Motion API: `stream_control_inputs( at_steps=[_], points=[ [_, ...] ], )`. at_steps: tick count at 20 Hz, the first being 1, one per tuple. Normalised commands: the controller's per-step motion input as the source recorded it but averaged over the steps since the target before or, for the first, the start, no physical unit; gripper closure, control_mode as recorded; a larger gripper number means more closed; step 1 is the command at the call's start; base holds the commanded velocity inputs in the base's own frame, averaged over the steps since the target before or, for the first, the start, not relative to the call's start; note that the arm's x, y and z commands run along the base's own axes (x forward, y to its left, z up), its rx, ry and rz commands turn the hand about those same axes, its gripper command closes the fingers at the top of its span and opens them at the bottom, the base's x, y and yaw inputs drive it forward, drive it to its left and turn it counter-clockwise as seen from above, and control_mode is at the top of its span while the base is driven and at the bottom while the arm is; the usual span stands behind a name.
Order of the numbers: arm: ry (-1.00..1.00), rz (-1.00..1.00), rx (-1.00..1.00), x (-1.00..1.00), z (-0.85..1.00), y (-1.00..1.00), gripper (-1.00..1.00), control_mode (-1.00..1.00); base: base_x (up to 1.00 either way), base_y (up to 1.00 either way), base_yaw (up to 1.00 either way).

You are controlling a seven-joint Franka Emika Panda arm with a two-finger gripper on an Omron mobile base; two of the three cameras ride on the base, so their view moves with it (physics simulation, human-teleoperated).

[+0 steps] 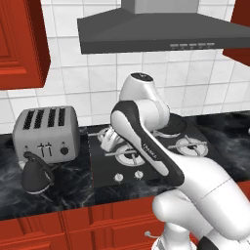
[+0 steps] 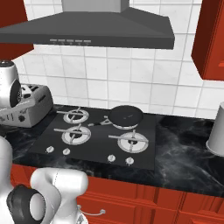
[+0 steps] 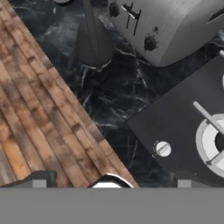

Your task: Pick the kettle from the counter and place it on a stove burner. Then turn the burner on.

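Note:
The small dark grey kettle (image 1: 36, 177) stands upright on the black counter (image 1: 73, 188), in front of the toaster's left end. In the hand view the kettle (image 3: 94, 41) sits near the top, well ahead of my gripper (image 3: 111, 180). The gripper is open, its two dark fingertips (image 3: 39, 179) spread wide with nothing between them. In the left base view the gripper (image 1: 105, 141) hovers over the stove's (image 1: 100, 168) left edge, to the right of the kettle. The stove (image 2: 98, 151) has silver ring burners (image 2: 76, 135) and small white knobs (image 2: 66, 152) along its front.
A silver toaster (image 1: 46, 133) stands behind the kettle against the tiled wall. A flat dark pan (image 2: 125, 116) rests on the back right burner. A grey cylinder (image 2: 216, 131) stands on the counter at far right. A range hood (image 1: 161, 29) hangs above. The hand view shows wooden floor (image 3: 30, 118) past the counter edge.

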Motion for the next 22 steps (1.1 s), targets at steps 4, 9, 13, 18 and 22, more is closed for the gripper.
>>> stream_control_inputs(
  at_steps=[4,9,13,18,22],
  points=[
    [0.02,0.11,0.00,0.00,-0.11,0.50,-1.00,-1.00,0.00,0.00,0.00],
    [0.02,0.10,0.00,0.00,-0.11,0.50,-1.00,-1.00,0.00,0.00,0.00],
    [0.01,0.07,0.00,0.00,-0.13,0.51,-1.00,-1.00,0.00,0.00,0.00],
    [0.00,0.02,0.00,0.07,-0.13,0.44,-1.00,-1.00,0.00,0.00,0.00],
    [0.00,0.00,0.00,0.19,-0.12,0.37,-1.00,-1.00,0.00,0.00,0.00]
  ],
)
